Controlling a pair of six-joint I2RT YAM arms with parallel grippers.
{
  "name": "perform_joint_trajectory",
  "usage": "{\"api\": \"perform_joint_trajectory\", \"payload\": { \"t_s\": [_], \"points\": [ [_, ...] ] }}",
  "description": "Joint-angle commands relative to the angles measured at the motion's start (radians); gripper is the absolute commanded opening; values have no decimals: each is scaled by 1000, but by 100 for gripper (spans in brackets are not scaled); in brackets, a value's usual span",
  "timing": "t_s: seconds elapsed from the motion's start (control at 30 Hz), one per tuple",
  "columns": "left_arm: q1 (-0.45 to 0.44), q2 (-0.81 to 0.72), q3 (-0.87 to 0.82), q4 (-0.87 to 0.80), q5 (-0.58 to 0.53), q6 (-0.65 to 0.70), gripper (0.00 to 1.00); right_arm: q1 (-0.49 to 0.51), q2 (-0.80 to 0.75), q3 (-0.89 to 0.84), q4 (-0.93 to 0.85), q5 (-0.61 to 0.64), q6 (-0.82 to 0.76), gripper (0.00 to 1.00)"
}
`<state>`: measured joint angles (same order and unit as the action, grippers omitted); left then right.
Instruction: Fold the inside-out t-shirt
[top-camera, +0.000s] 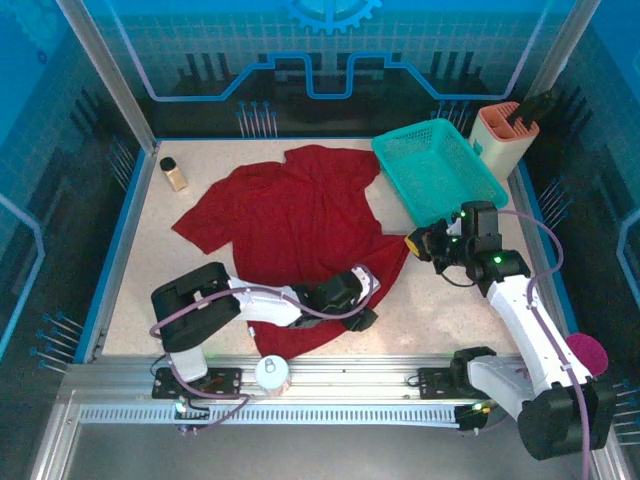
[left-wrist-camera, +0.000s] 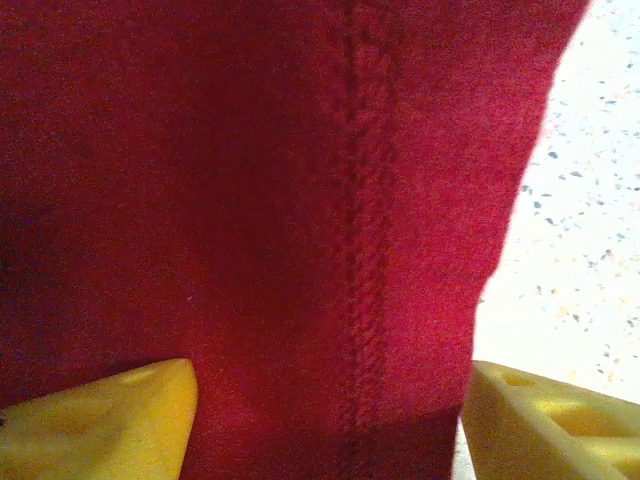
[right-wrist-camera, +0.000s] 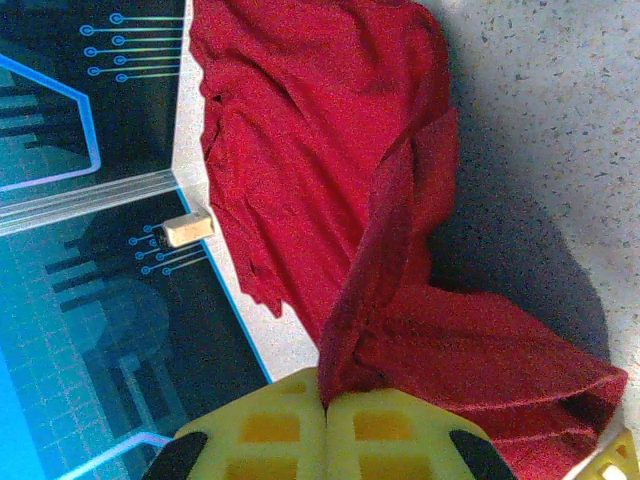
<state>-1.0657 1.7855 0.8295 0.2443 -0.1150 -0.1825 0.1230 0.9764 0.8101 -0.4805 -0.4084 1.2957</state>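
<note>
One shirt (top-camera: 290, 225), dark red and plain, lies spread over the middle of the table (top-camera: 135, 270), reaching from the far centre to the near edge. Its right side bunches toward the right gripper (top-camera: 416, 243).

There are two grippers. In the right wrist view, the right gripper (right-wrist-camera: 325, 412) has its yellow fingers (right-wrist-camera: 260, 430) pressed together on a pinch of shirt (right-wrist-camera: 320, 150), and the cloth runs away from it in a twisted fold over the speckled table (right-wrist-camera: 560, 120). The left gripper (top-camera: 365, 305) sits on the shirt's near edge. In its wrist view the left gripper (left-wrist-camera: 330, 405) stands wide and grips nothing, with a flat stretch of shirt (left-wrist-camera: 250, 200) and its raised seam between the fingers (left-wrist-camera: 110, 420), and bare table (left-wrist-camera: 585, 200) to the right.

One teal mesh basket (top-camera: 437, 172) stands at the far right, just beside the shirt. One peach holder (top-camera: 505, 138) stands at the basket's right. One small bottle (top-camera: 175, 175) with a dark cap stands at the far left, apart from the shirt, and it also shows in the right wrist view (right-wrist-camera: 188, 228). One white can (top-camera: 272, 372) stands on the near rail; the print on its top is too small to read.
</note>
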Motion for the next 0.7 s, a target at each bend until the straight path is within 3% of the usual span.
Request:
{"api": "perform_joint_trajectory", "payload": {
  "t_s": [0.0,0.17,0.3,0.4,0.67],
  "points": [
    [-24,-14,27,82,22,-17,71,-13,-4,35,0,8,24,0],
    [-58,51,96,81,-75,-17,66,-13,-14,42,-3,8,24,0],
    [-72,54,85,85,-176,-53,41,-14,-24,42,-6,17,22,0],
    [-81,23,40,89,-232,-65,29,-20,-22,39,-7,15,20,0],
    [-88,-137,-159,138,-131,-44,13,-30,1,46,3,22,-7,0]
  ]
}}
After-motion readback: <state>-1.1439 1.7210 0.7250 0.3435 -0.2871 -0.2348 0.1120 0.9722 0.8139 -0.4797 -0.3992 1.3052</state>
